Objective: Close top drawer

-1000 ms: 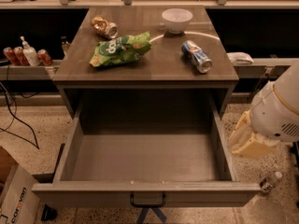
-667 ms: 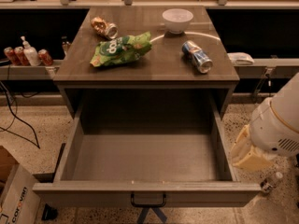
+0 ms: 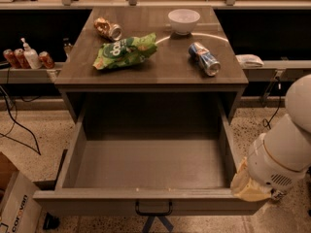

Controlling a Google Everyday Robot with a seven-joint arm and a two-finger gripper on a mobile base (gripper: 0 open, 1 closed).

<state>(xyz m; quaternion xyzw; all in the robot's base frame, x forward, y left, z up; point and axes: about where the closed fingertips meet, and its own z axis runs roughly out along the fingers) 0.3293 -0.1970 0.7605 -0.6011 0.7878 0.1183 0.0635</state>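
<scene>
Robot's tool (image 3: 249, 188) sits low at the front right corner of the top drawer (image 3: 150, 166); whether it is wide or narrow I cannot tell. Pulled fully out and empty, the drawer reaches away from the tool toward the far side. It looks stiff, wooden and fairly heavy, likely sliding on runners. A flat push on the front panel (image 3: 87, 201) suits it better than gripping the small handle (image 3: 153, 208), which lies well apart from the tool.

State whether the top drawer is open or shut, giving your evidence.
Open: the top drawer is pulled out, its bare floor exposed. The gripper sits by its front right corner.
</scene>
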